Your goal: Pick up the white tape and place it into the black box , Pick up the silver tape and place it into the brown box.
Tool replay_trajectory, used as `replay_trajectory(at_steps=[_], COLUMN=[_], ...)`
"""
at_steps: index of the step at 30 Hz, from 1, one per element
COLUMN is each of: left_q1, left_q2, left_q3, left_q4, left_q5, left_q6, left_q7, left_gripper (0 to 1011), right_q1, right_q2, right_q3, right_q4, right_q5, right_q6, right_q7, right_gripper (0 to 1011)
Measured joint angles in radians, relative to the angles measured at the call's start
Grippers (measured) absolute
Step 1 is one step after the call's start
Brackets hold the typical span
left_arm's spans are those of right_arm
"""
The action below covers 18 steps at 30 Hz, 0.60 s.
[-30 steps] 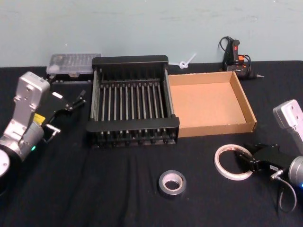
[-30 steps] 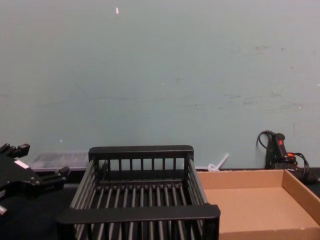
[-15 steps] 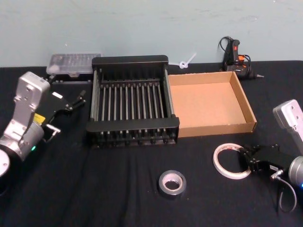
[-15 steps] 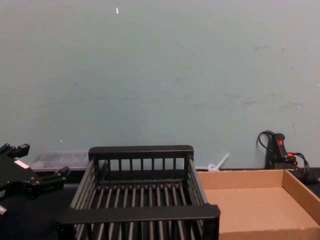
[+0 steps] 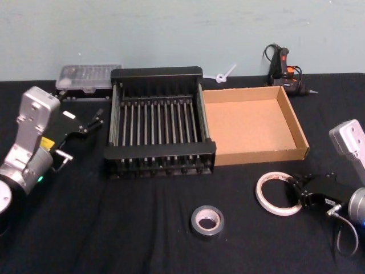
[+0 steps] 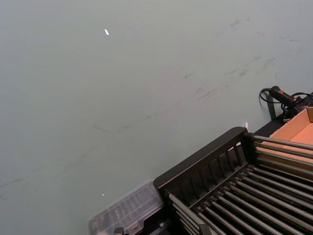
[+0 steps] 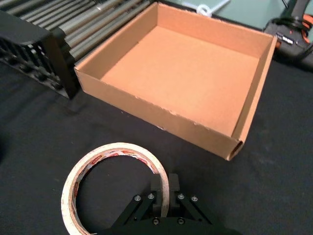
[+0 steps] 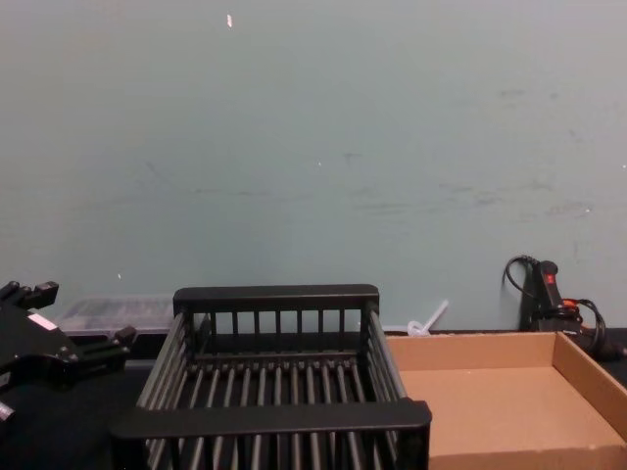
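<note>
The head view looks steeply down on the whole table, the crate (image 5: 157, 123) at upper centre. The chest view sits low, facing the wall across the crate (image 8: 274, 392) and cardboard tray (image 8: 500, 397). The left wrist view tilts up at the wall; the right wrist view looks across the white tape at the tray (image 7: 186, 73).

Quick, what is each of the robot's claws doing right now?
Left gripper: open, holding nothing, parked left of the black box.
Right gripper: shut on the white tape, pinching its rim.
</note>
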State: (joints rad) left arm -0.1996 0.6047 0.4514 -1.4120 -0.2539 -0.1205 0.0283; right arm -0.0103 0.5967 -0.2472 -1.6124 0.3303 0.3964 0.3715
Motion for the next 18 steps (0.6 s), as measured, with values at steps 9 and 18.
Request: replay_trajectory(at_steps=[9,18], left_q1=[0.000,0.000], left_q2=[0.000,0.000], left_q3=[0.000,0.000], left_q4=[0.000,0.000], left_q5=[0.000,0.000], left_q6=[0.000,0.000], left_q7=[0.000,0.000], left_gripper=[1001,1001], right_q1=[-0.004,0.048], right_q2=[0.013,0.005], right_q3=[0.018,0.014], right_q4=[-0.046,-0.057], right_q5=[0.026,0.037], right_q6=[-0.033,-0.054], right_q7=[0.023,0.020], right_gripper=[97,97])
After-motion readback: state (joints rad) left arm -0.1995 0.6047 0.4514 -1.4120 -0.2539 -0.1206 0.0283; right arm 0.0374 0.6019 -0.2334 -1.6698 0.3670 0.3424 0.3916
